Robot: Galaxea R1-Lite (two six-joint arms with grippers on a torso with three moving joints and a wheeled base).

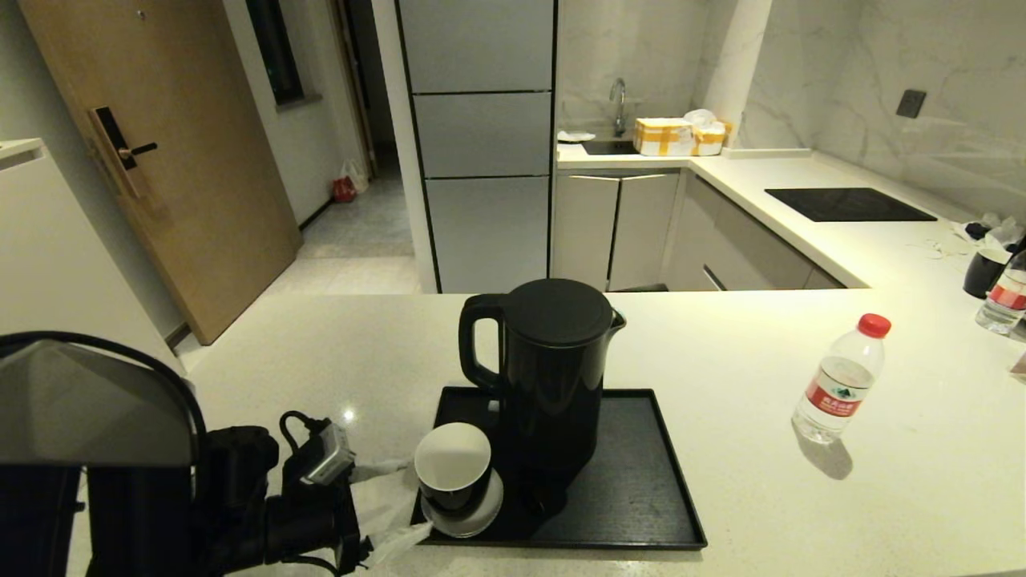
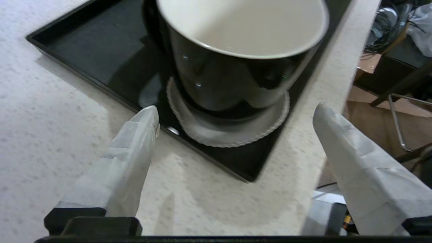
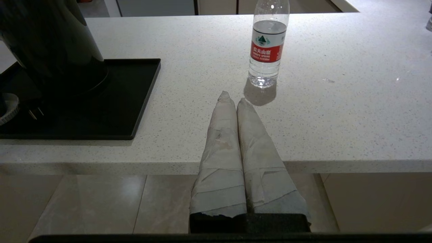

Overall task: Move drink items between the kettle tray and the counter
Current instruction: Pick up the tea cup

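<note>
The glossy black kettle (image 1: 553, 377) stands on the matte black tray (image 1: 641, 481), its handle to the left. At the tray's front left corner the black cup (image 1: 453, 469), white inside, sits on a white saucer (image 1: 473, 517). My left gripper (image 1: 397, 505) is open just left of the cup, over the counter (image 1: 321, 361). In the left wrist view its fingers (image 2: 135, 145) flank the cup (image 2: 236, 77) without touching it. The clear bottle (image 1: 838, 381) with red cap stands on the counter to the right. My right gripper (image 3: 233, 98) is shut and empty at the counter's front edge, short of the bottle (image 3: 266, 50).
A second black cup (image 1: 984, 272) and another bottle (image 1: 1003, 300) stand at the far right. The black hob panel (image 1: 850, 204) lies behind them. The kettle's plug (image 3: 35, 113) rests on the tray (image 3: 135, 94). Boxes (image 1: 665, 136) sit by the sink.
</note>
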